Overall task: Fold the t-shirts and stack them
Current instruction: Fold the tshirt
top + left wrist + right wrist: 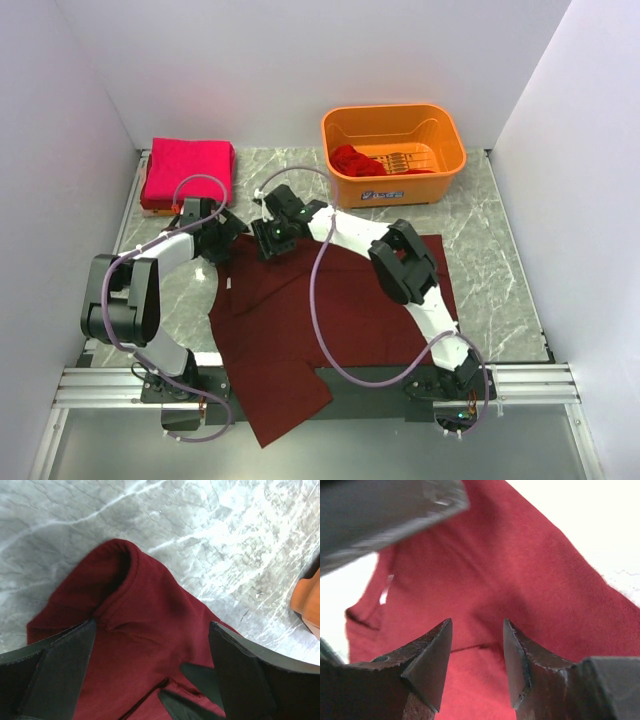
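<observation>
At centre frame we hold both pincers released at the upper edge of the maroon t-shirt (300, 320): left gripper (152, 630) spread wide, right gripper (477, 625) narrowly parted over the cloth.

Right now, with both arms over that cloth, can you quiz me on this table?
1. True or false: the orange basket is empty.
2. Where is the folded pink-red t-shirt? A far left corner; B in the basket; C near edge.
3. Which garment are the left gripper and right gripper both over?
Key: 1 false, a red t-shirt lies inside; 2 A; 3 the maroon t-shirt.
</observation>
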`<state>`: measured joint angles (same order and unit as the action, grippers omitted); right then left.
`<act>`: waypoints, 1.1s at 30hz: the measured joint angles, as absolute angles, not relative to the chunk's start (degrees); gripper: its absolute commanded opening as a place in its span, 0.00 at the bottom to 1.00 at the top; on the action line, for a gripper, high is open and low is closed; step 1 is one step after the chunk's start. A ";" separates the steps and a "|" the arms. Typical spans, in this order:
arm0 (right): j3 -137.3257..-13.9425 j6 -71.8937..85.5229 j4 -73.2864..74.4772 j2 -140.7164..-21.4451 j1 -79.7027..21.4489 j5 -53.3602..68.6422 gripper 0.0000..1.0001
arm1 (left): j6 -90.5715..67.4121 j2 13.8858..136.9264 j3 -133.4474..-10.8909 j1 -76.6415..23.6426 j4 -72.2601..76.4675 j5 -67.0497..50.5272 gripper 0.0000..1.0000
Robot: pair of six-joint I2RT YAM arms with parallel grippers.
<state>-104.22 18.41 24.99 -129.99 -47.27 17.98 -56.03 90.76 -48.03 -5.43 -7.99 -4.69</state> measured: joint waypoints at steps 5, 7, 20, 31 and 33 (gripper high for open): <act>-105.89 18.46 26.68 -132.81 -47.51 17.23 0.47 | -55.24 91.02 -47.92 -4.89 -7.94 -4.64 1.00; -105.69 18.33 26.76 -132.81 -47.86 16.60 0.26 | -55.00 91.20 -47.81 -4.80 -7.73 -4.64 0.99; -96.36 18.35 23.97 -127.22 -49.43 13.93 0.01 | -54.92 92.62 -48.66 -4.73 -7.22 -4.10 0.99; -87.59 18.28 20.60 -119.24 -51.03 14.66 0.00 | -54.94 93.82 -49.95 -4.69 -7.42 -3.16 0.99; -86.11 18.31 20.25 -118.34 -51.05 14.66 0.00 | -54.92 93.82 -49.98 -4.69 -7.46 -3.11 0.99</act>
